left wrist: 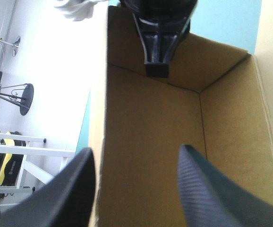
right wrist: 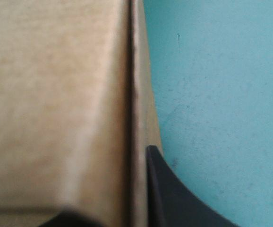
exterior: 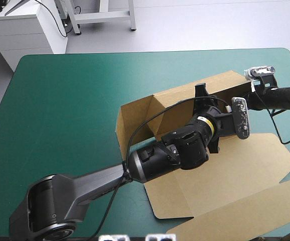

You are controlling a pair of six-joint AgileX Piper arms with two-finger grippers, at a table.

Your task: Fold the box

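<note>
Box (exterior: 225, 170) sits right of centre on the surface (exterior: 69, 100), reaching toward the far right corner. Its far half stands as a tray with walls raised. The lid lies flat toward the near right edge.

Left gripper (left wrist: 135, 149): fingers released and well apart, astride the tray's far long wall. One finger (left wrist: 70, 194) is outside and the other inside, with the rim running between them. We cannot confirm that either one touches the board.

Right gripper (right wrist: 112, 182): fingers clenched on a wall with the board between them. The teal-green cover shows just beyond the outer finger (right wrist: 174, 198). In the left wrist view this gripper sits at the tray's end, near the corner ahead of the left gripper.

Our reading is that the step in hand is setting and firming the long wall, with the right gripper anchoring the corner.

How we would do it well:
- Have the right gripper hold its pinch without pulling, since it is what stops the tray sliding.
- Bring the left fingers down square over the rim before they clench. A skewed bite would likely buckle the wall rather than seat it.
- Press along the crease, downward and slightly inward. An upward tug could lift the whole tray off the surface.
- Watch the left end wall, which we judge free to spring open.
- Leave the flat lid alone.
</note>
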